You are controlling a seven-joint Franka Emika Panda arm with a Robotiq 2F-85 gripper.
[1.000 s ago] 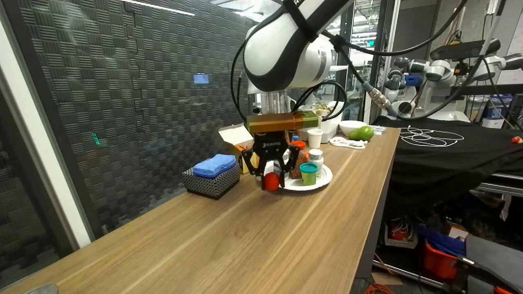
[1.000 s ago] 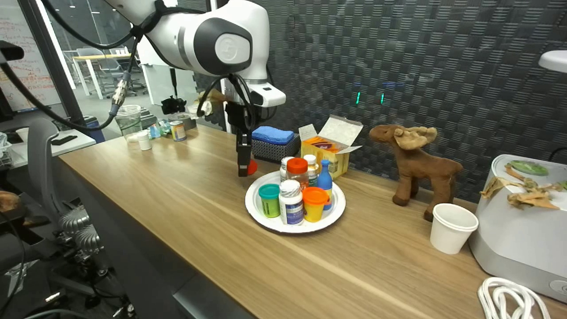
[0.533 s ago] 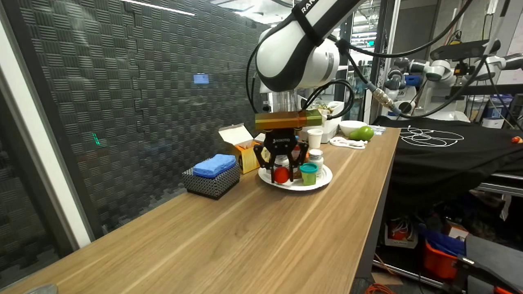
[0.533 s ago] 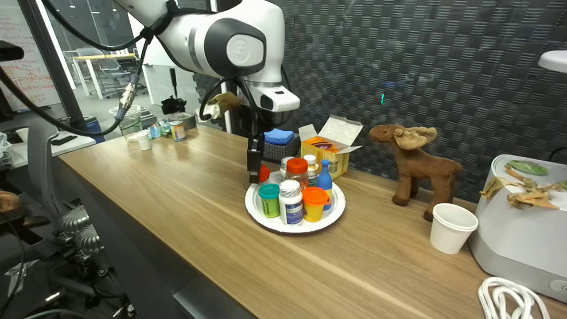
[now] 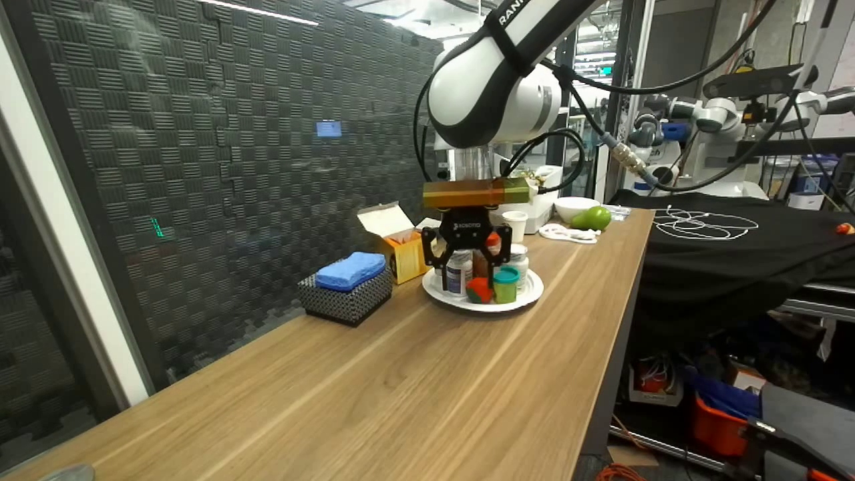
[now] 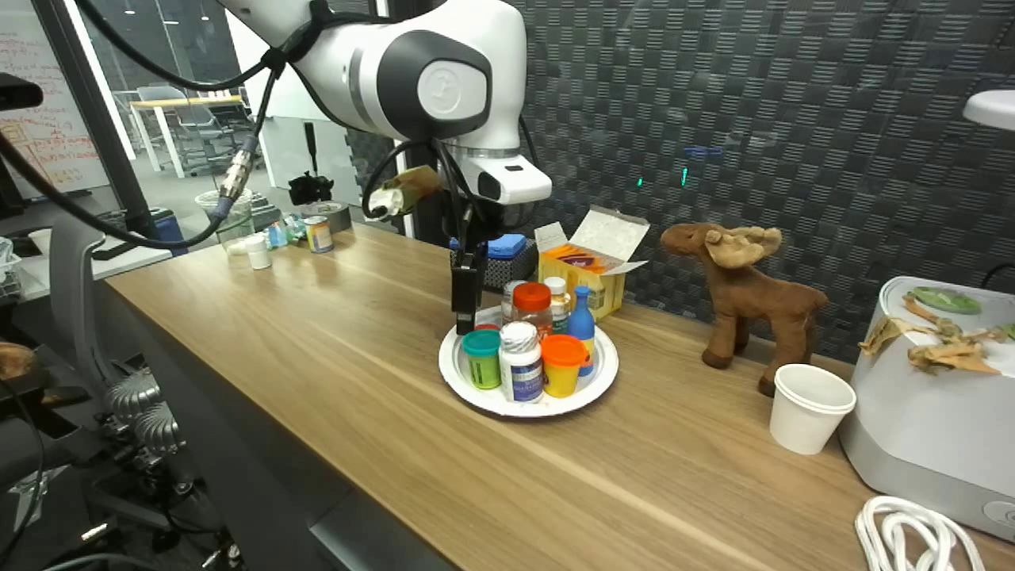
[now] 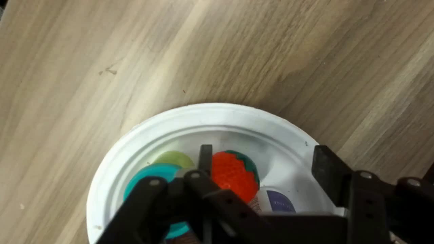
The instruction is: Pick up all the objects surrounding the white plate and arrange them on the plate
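A red toy strawberry with a green top [image 5: 478,291] lies on the white plate [image 5: 529,297]. In the wrist view the strawberry [image 7: 234,174] sits against or close beside one finger. My gripper [image 7: 262,149] is open, its fingers low over the plate [image 7: 217,112] with a wide gap between them. In an exterior view it [image 6: 466,327] hides most of the strawberry [image 6: 487,326]. Also on the plate stand a teal-lidded green tub [image 6: 483,361], a white bottle [image 6: 522,365], an orange-lidded yellow tub [image 6: 563,365], a blue bottle [image 6: 581,317], a red-lidded jar [image 6: 532,301] and other white bottles [image 5: 459,274].
Behind the plate are an open yellow box [image 6: 595,289] and a dark box [image 5: 344,304] with a blue cloth [image 5: 351,268]. A plush moose [image 6: 761,305], white paper cups [image 6: 809,408], a white bin [image 6: 928,428] and a white cable [image 6: 912,527] stand further along the table.
My gripper has carried the strawberry from beside the plate onto it, then opened. The strawberry is let go and has turned, showing its green part. The other items on the plate have not moved.
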